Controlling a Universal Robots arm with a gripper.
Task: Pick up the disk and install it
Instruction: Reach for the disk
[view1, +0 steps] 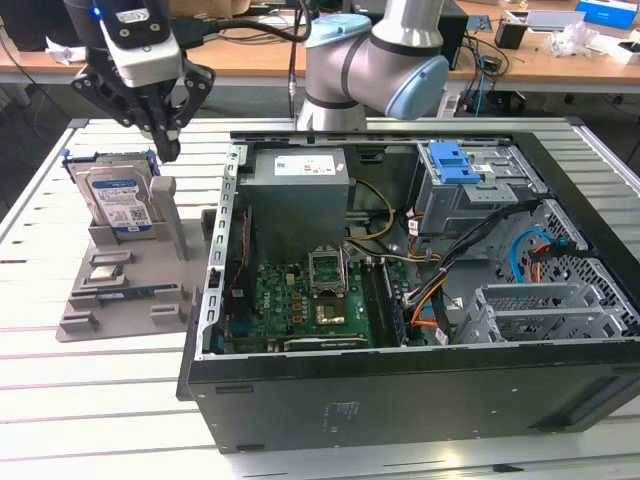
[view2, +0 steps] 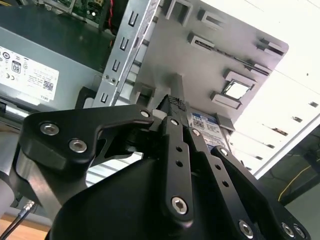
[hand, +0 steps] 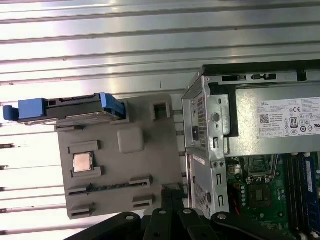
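Note:
The disk (view1: 118, 200) is a silver hard drive with a blue-and-white label and blue plastic rails. It stands on edge in a slot at the back of a grey fixture plate (view1: 125, 300), at the exterior view's left. My gripper (view1: 167, 148) hangs just above the disk's right end, apart from it, fingers shut with nothing between them. In the second wrist view the shut fingertips (view2: 174, 104) point down beside the disk's label (view2: 207, 132). The first wrist view shows the disk (hand: 65, 109) edge-on from above.
An open black computer case (view1: 400, 390) lies right of the fixture plate, holding a grey power supply (view1: 298, 190), a motherboard (view1: 300, 300) and a silver drive cage with a blue latch (view1: 455, 162). The fixture plate also carries a processor chip (hand: 82, 162). The table is slatted metal.

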